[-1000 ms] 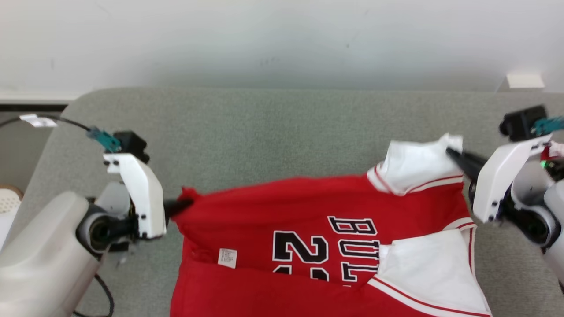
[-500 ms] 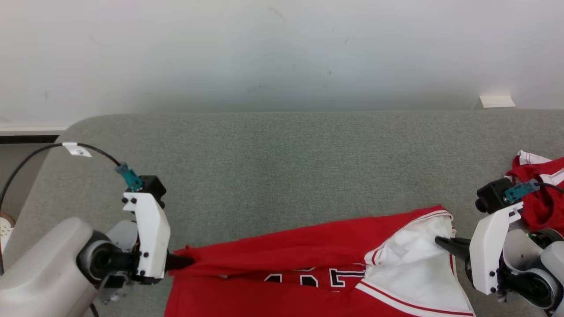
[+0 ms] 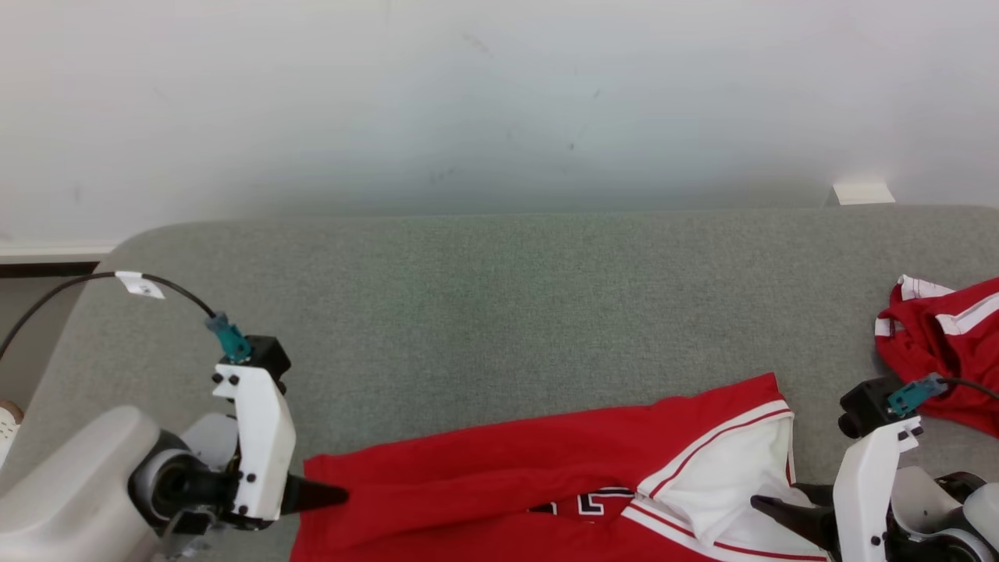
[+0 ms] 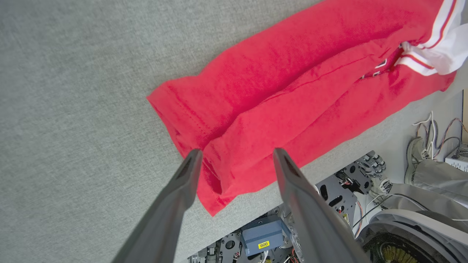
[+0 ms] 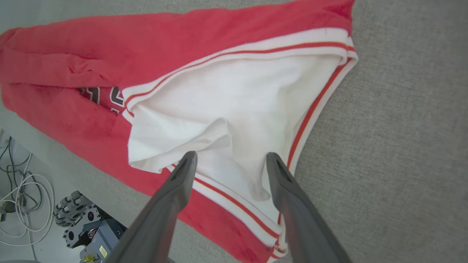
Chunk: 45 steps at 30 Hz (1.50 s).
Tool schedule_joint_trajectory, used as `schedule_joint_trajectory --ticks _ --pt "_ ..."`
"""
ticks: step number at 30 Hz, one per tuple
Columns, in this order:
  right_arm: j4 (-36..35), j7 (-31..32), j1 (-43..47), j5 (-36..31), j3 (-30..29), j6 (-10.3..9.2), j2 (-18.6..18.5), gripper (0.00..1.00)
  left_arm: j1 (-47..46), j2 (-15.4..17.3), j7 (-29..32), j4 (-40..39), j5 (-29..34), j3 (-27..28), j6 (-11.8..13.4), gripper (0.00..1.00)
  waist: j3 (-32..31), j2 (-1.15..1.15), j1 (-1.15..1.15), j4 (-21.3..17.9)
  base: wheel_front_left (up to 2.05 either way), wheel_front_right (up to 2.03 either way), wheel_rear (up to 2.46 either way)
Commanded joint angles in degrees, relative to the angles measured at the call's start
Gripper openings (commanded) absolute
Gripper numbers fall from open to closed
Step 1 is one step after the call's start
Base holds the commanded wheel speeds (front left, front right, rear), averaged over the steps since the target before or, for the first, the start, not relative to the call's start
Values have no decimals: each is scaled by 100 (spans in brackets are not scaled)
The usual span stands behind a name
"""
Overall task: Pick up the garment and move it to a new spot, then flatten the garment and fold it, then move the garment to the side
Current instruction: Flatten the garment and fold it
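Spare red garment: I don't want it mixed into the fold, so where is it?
Head view, far right: the spare red garment lies crumpled on the grey surface, beyond the right gripper, apart from the jersey.

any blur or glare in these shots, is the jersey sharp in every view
Head view: soft even light, no glare, jersey sharp. Left wrist view: jersey crisp, left gripper close to the lens and soft-edged. Right wrist view: white panel bright but not blown out, right gripper likewise soft.
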Motion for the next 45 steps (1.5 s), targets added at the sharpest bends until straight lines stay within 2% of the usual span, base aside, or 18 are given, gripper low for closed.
schedule_joint_trajectory --ticks 1,6,10,13,15,19,27,31,34,36,41,45 --pt "-119 -40 147 97 -159 -1 -72 100 -21 86 -57 -53 94 27 -26 100 -82 0 1 17 0 0 0" --pt "-658 -612 334 75 -757 -1 -146 100 -235 277 -635 -283 539 151 -39 100 -177 0 1 62 0 0 0" --pt "-1183 -1507 514 -93 -1444 -1 -71 100 -207 303 -1729 -508 875 478 -10 100 -221 0 1 90 0 0 0" --pt "-1486 -2287 707 -422 -1998 -1 58 100 -40 307 -2743 -654 1240 703 151 100 -233 0 1 105 0 0 0" --pt "-1622 -2783 871 -684 -2362 -1 220 100 97 267 -3411 -758 1432 877 352 100 -239 0 1 121 0 0 0" --pt "-1785 -3481 1303 -1332 -3033 0 594 100 513 158 -4619 -1013 1782 1190 920 100 -229 0 1 173 0 0 0" --pt "-1883 -4080 2310 -2591 -4345 0 1728 100 1569 -66 -6510 -1495 2059 1795 1845 100 -125 0 1 246 0 0 0" --pt "-1890 -4071 2699 -3095 -4688 0 2218 100 2082 -254 -6827 -1751 2138 2117 2133 100 -54 0 1 244 0 0 0" --pt "-1833 -4058 2857 -3260 -4782 0 2421 100 2394 -433 -6876 -1820 2104 2295 2184 100 -44 0 1 241 0 0 0" --pt "-1581 -4110 3039 -3485 -4881 -1 2603 100 2727 -647 -6892 -1886 2441 2621 2228 100 -26 0 1 220 0 0 0" --pt "-1003 -4024 3064 -3584 -4811 0 2766 100 3334 -1293 -6889 -1911 2820 3151 2011 100 -19 0 1 213 0 0 0" --pt "-442 -3740 2799 -3567 -4607 -1 2684 100 3568 -1723 -6889 -1815 3091 3380 1764 100 -6 0 1 205 0 0 0"
